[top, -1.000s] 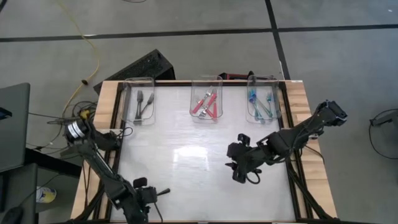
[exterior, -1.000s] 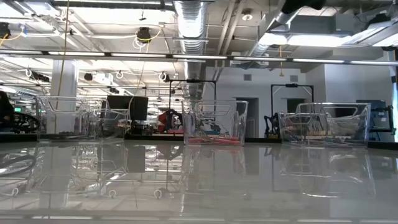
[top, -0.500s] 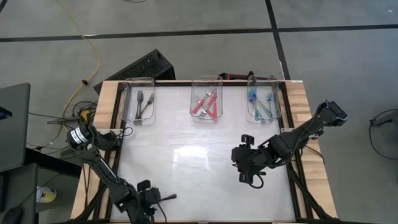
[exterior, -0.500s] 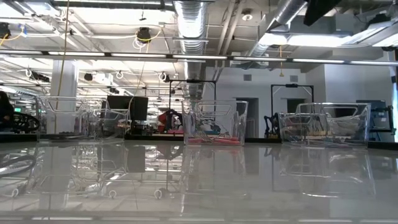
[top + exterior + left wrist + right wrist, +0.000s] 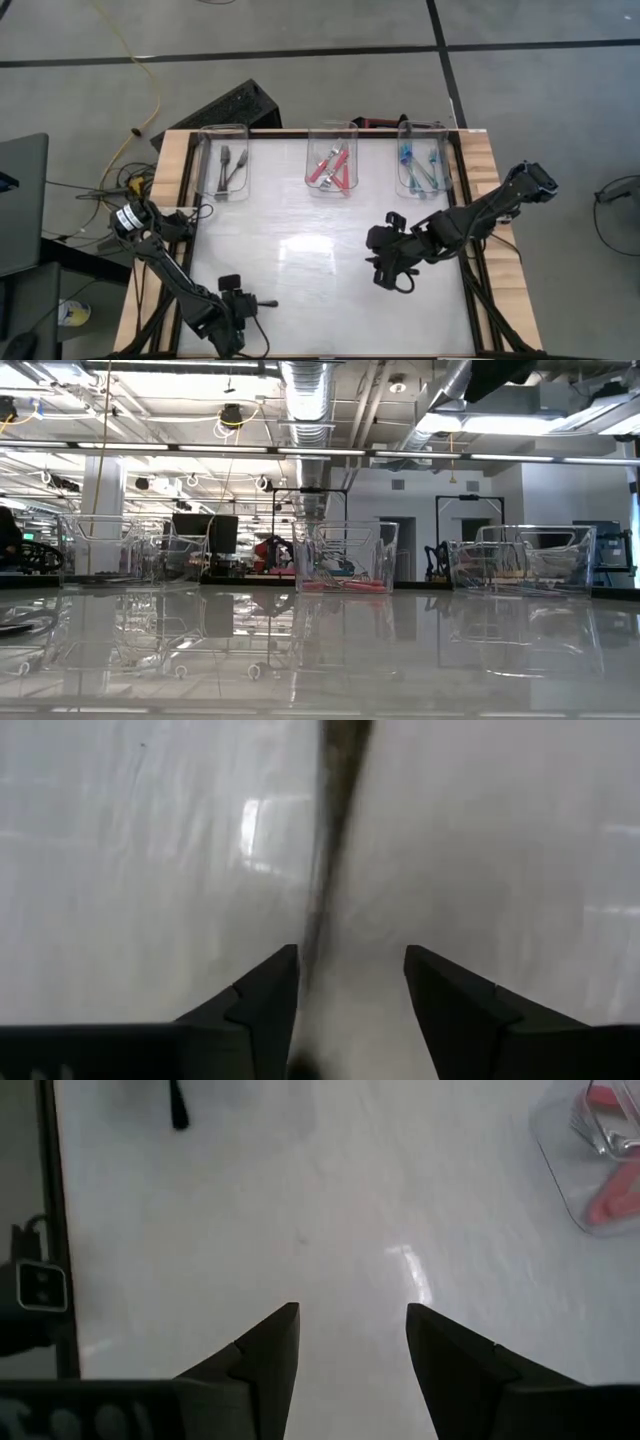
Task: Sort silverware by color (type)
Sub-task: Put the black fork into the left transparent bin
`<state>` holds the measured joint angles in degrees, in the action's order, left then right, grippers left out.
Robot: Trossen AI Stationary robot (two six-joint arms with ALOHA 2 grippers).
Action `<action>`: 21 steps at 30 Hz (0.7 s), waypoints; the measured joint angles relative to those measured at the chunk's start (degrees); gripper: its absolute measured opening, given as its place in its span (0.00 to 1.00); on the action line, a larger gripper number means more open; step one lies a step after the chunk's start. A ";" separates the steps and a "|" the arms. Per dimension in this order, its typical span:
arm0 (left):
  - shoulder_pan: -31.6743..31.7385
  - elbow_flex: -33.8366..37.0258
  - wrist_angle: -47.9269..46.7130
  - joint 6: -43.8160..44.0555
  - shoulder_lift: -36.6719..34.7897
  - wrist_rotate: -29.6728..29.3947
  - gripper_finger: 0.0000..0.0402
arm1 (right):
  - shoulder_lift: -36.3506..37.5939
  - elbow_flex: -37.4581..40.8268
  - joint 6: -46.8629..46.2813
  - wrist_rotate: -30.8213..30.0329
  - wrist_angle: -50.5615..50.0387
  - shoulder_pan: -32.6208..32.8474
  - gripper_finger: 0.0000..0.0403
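Note:
Three clear bins stand along the far edge. The left bin [image 5: 209, 140] holds dark grey forks [image 5: 231, 168], the middle bin [image 5: 332, 128] holds red-handled forks [image 5: 333, 166], and the right bin [image 5: 423, 126] holds teal-handled forks [image 5: 420, 168]. My left gripper [image 5: 244, 300] is open at the table's near left [image 5: 350, 960]. A dark grey fork [image 5: 264, 302] runs to the right from beside one of its fingers [image 5: 330, 850], and its end shows in the right wrist view [image 5: 177, 1105]. My right gripper [image 5: 377, 268] is open over bare table at the centre right [image 5: 350, 1315]. My left gripper has its fingers apart, and the dark fork's near end [image 5: 305, 1020] lies close beside one finger [image 5: 265, 1000]. The fork runs along the fingers, not across them. It is blurred there, so I cannot tell whether the finger touches it.
The white tabletop [image 5: 300, 240] between the bins and the grippers carries nothing else. Wooden side rails [image 5: 172, 200] and black frame bars edge the table. In the low view the bins [image 5: 345, 555] stand in a row before the room behind.
My left gripper dipped toward the near edge, then came back toward the far edge, and the dark fork's free end shifted with it. My right gripper drifted slightly toward the right edge and returned. Neither gripper changed its opening.

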<state>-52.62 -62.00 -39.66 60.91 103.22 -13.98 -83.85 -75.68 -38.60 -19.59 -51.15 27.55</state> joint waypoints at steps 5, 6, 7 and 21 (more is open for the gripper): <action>-0.44 1.99 2.85 0.62 -0.16 -0.55 0.43 | 0.00 0.00 -2.25 0.02 1.79 -0.11 0.52; -0.63 2.23 3.19 -0.05 -0.18 -0.74 0.43 | 0.00 0.00 -2.59 0.02 1.99 -0.06 0.52; -0.76 2.52 3.36 -0.40 -0.20 -0.97 0.43 | 0.00 0.00 -3.09 0.00 2.13 0.03 0.52; 1.68 6.16 5.62 -15.67 -0.96 5.57 0.03 | 0.00 0.00 -6.62 0.02 3.84 0.15 0.52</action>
<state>-50.94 -55.83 -34.04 45.24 102.26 -8.41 -83.85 -75.68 -45.22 -19.57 -47.31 27.70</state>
